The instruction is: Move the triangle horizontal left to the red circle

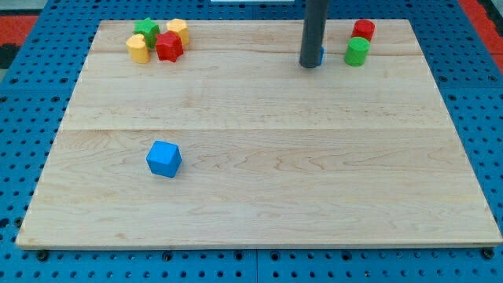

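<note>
Claw: none fitted; plain rod, so neither wide, narrow nor holding. My tip point(310, 66) down on the board point(267, 196), far side, right of centre.
Blue triangle point(321, 55): mostly hidden behind the rod, only a blue sliver showing at its right edge; shape not confirmable. Apparently touching the tip.
Red circle point(363, 30): far right; triangle already to its left, near.
Green cylinder point(357, 51): just nearer than the red circle.
Far-left cluster: green star point(146, 31), red star point(168, 46), yellow blocks point(137, 48).
Blue cube point(164, 159): near left, well apart.
</note>
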Robot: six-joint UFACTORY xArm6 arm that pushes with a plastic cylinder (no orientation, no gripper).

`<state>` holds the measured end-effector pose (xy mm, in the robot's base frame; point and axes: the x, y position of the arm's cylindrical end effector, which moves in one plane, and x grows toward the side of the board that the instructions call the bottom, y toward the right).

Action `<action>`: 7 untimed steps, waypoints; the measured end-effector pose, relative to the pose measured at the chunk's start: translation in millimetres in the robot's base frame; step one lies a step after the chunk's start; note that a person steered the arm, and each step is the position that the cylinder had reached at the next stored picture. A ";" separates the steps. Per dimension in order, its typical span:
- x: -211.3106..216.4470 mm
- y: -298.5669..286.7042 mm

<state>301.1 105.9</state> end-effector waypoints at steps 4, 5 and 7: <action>175.8 -38.8; 272.7 -130.7; 180.7 -205.2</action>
